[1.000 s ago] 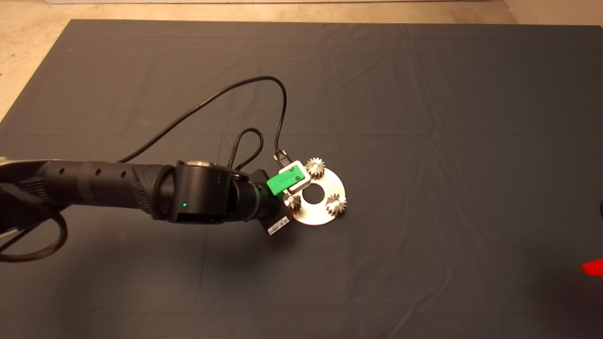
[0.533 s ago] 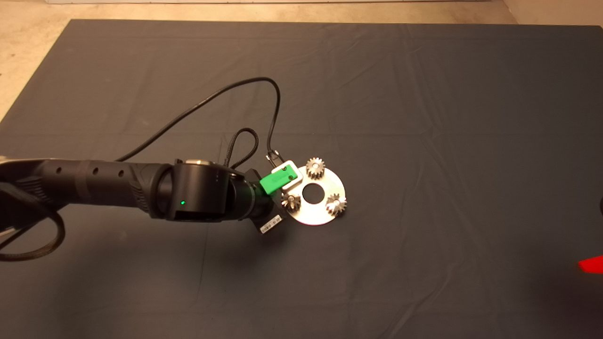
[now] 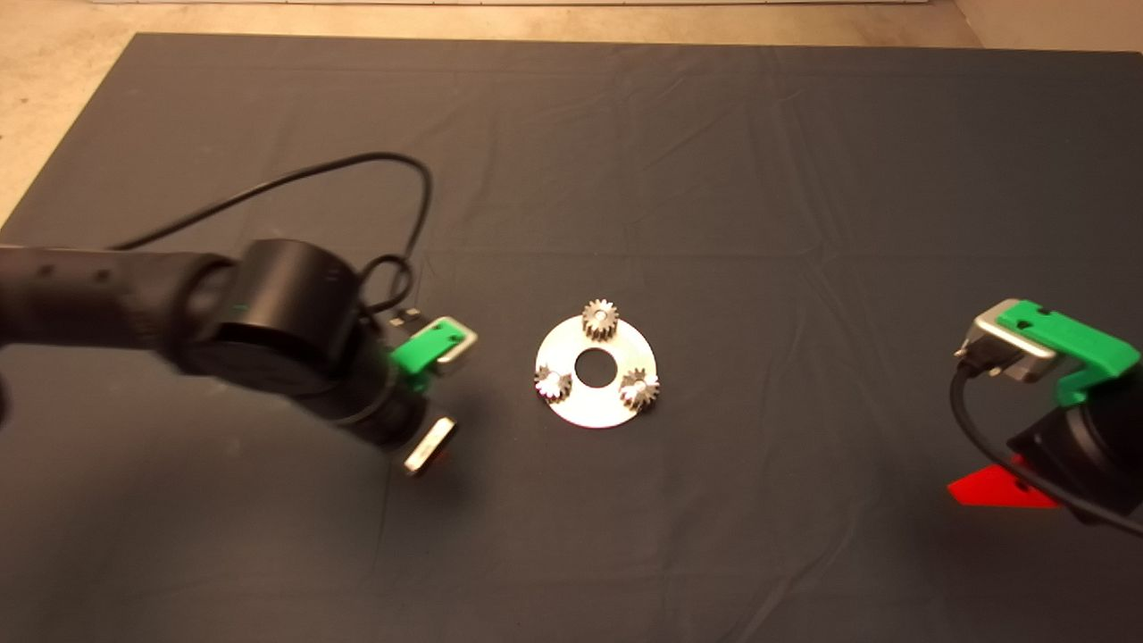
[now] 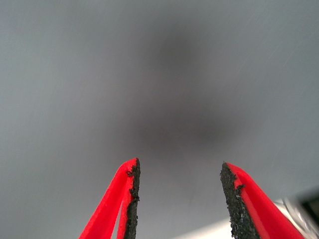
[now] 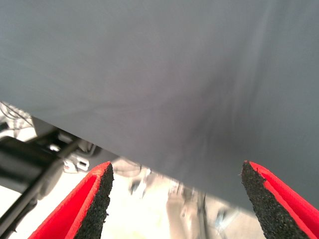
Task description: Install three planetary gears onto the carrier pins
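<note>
The shiny silver disc [image 3: 596, 406] with a large central hole lies in the middle of the mat. Three small toothed gears sit on it, evenly spaced: one at the far side [image 3: 601, 319], one at the near left [image 3: 553, 383], one at the near right [image 3: 639, 388]. The carrier pins are hidden inside the gears. My left gripper [image 3: 427, 427] is to the left of the disc, clear of it; its wrist view shows it open and empty [image 4: 179, 172] above bare mat. My right gripper [image 3: 1009, 482] is at the right edge, open and empty [image 5: 177, 169].
The left arm [image 3: 134, 299] and its black cable [image 3: 357, 161] lie across the left half of the mat. The right wrist view looks past the mat's edge [image 5: 124, 157] at the floor. Pale floor [image 3: 54, 80] shows beyond the mat's far left corner.
My left gripper has pulled back to the left, away from the disc, leaving the near-left gear on it. My right gripper has come further into view at the right edge.
</note>
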`<control>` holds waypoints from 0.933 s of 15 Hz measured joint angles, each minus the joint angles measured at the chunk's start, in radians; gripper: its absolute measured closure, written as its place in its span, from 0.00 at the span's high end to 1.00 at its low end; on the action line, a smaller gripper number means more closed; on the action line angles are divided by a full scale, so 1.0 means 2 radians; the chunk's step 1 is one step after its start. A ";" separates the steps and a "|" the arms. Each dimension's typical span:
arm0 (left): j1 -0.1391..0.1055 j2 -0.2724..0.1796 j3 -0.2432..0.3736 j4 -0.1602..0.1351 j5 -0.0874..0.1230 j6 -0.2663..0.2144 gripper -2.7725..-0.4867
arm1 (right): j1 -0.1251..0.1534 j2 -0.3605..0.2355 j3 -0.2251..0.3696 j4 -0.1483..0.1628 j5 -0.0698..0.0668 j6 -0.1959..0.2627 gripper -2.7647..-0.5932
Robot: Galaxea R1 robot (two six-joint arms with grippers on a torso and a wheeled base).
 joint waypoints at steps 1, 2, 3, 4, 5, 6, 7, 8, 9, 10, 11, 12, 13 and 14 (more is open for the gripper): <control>-0.005 -0.032 0.028 -0.008 0.004 -0.011 0.24 | -0.024 -0.002 -0.001 -0.005 -0.002 0.006 0.60; -0.010 -0.055 0.064 -0.009 0.006 -0.027 0.24 | -0.038 -0.005 0.000 -0.008 -0.001 0.013 0.60; -0.012 -0.070 0.104 -0.011 0.005 -0.046 0.24 | -0.043 -0.010 0.000 -0.014 -0.001 0.019 0.60; -0.012 -0.079 0.134 -0.013 0.003 -0.073 0.24 | -0.048 -0.013 -0.001 -0.019 -0.001 0.023 0.60; -0.015 -0.084 0.151 -0.014 0.003 -0.104 0.24 | -0.071 -0.019 0.000 -0.022 -0.001 0.033 0.60; -0.019 -0.085 0.156 -0.015 0.003 -0.123 0.24 | -0.094 -0.021 0.000 -0.022 -0.002 0.041 0.60; -0.022 -0.085 0.156 -0.016 0.002 -0.135 0.24 | -0.107 -0.021 0.001 -0.022 -0.002 0.047 0.60; -0.023 -0.085 0.156 -0.018 0.002 -0.141 0.24 | -0.109 -0.021 0.001 -0.022 -0.002 0.049 0.60; -0.023 -0.085 0.156 -0.020 0.003 -0.147 0.24 | -0.110 -0.021 0.001 -0.023 -0.002 0.052 0.60; -0.023 -0.086 0.156 -0.024 0.003 -0.151 0.24 | -0.110 -0.021 0.001 -0.023 -0.002 0.055 0.60; -0.023 -0.087 0.156 -0.027 0.003 -0.153 0.24 | -0.110 -0.021 0.001 -0.024 -0.001 0.056 0.60; -0.023 -0.087 0.156 -0.029 0.003 -0.155 0.24 | -0.110 -0.021 0.002 -0.024 -0.001 0.056 0.60; -0.023 -0.087 0.156 -0.031 0.003 -0.158 0.24 | -0.110 -0.023 0.002 -0.024 -0.001 0.056 0.60; -0.023 -0.087 0.156 -0.031 0.003 -0.160 0.24 | -0.110 -0.024 0.002 -0.024 -0.002 0.056 0.60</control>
